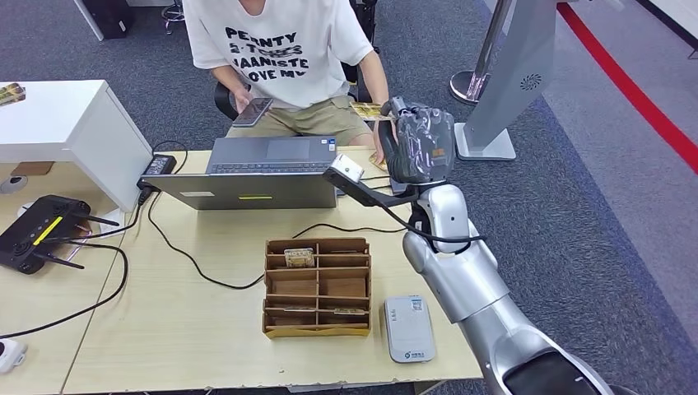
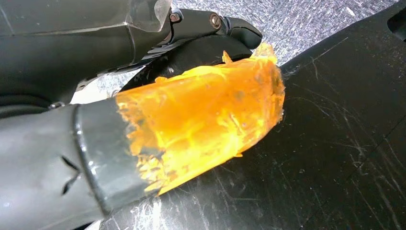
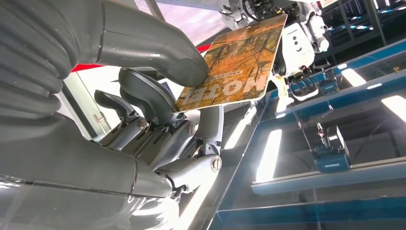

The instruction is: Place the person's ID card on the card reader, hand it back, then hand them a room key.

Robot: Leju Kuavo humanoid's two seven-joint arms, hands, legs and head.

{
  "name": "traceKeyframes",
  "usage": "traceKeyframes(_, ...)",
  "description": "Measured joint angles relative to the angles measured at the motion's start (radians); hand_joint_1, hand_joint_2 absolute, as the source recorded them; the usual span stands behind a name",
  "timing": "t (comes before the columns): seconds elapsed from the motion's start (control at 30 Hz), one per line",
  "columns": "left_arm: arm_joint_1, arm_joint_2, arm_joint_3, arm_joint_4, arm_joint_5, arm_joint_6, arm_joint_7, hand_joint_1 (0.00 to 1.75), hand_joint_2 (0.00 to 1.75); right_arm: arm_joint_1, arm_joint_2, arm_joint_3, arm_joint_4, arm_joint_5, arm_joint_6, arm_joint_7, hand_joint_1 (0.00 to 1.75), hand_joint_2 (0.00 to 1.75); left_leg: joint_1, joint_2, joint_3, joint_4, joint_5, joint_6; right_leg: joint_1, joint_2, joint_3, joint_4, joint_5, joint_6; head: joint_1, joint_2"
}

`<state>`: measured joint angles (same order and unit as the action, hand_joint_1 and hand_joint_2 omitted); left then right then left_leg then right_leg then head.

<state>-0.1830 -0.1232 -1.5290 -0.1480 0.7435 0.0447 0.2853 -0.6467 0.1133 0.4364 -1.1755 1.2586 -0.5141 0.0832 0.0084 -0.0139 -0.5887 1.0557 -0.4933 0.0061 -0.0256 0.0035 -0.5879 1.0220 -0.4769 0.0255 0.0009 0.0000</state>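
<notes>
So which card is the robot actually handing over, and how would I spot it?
Start at the open laptop on the wooden desk, then look past its right end, where the robot's raised right hand reaches toward the seated person. The room key card is pinched there between thumb and fingers. Unlike the cards standing in the cardboard organizer, it is up in the air, printed with orange autumn trees.

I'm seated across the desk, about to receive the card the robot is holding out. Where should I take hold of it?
Pinch the card's free far end, coming from opposite the right robot hand: its thumb covers the near corner, and the rest juts out flat.
</notes>
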Motion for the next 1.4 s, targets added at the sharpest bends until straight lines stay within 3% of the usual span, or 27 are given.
traceKeyframes(0.83,0.000,0.000,-0.001,0.000,0.000,0.001,-0.002,0.00,0.00,-0.010,0.006,0.005,0.037,0.016,0.010,0.006,1.74,1.75,0.000,0.000,0.000,0.000,0.000,0.000,0.000,0.000,0.000,0.000,0.000,0.000,0.000,0.000)
traceKeyframes(0.87,0.000,0.000,-0.001,0.000,0.000,0.001,-0.003,0.00,0.00,-0.010,0.007,0.005,0.037,0.016,0.011,0.006,1.48,1.75,0.000,0.000,0.000,0.000,0.000,0.000,0.000,0.000,0.000,0.000,0.000,0.000,0.000,0.000)
traceKeyframes(0.97,0.000,0.000,-0.001,0.000,0.000,0.001,-0.003,0.00,0.00,-0.010,0.007,0.006,0.038,0.017,0.013,0.006,0.18,1.75,0.000,0.000,0.000,0.000,0.000,0.000,0.000,0.000,0.000,0.000,0.000,0.000,0.000,0.000)
traceKeyframes(1.0,0.000,0.000,-0.001,0.000,0.001,0.001,-0.004,0.00,0.00,-0.010,0.007,0.006,0.038,0.014,0.015,0.006,0.00,1.75,0.000,0.000,0.000,0.000,0.000,0.000,0.000,0.000,0.000,0.000,0.000,0.000,0.000,0.000)
traceKeyframes(1.13,0.001,0.000,-0.001,0.000,0.004,0.002,-0.005,0.00,0.00,-0.009,0.009,0.006,0.040,-0.004,0.030,0.005,0.00,1.75,0.000,0.000,0.000,0.000,0.000,0.000,0.000,0.000,0.000,0.000,0.000,0.000,0.000,0.000)
traceKeyframes(1.27,0.001,0.000,-0.001,0.000,0.008,0.003,-0.008,0.00,0.00,-0.005,0.012,0.007,0.038,-0.024,0.033,-0.003,0.00,0.00,0.000,0.000,0.000,0.000,0.000,0.000,0.000,0.000,0.000,0.000,0.000,0.000,0.000,0.000)
traceKeyframes(1.4,0.002,0.000,-0.001,0.001,0.016,0.006,-0.011,0.00,0.00,0.014,0.014,0.009,0.023,-0.061,0.030,-0.025,0.00,0.00,0.000,0.000,0.000,0.000,0.000,0.000,0.000,0.000,0.000,0.000,0.000,0.000,0.000,0.000)
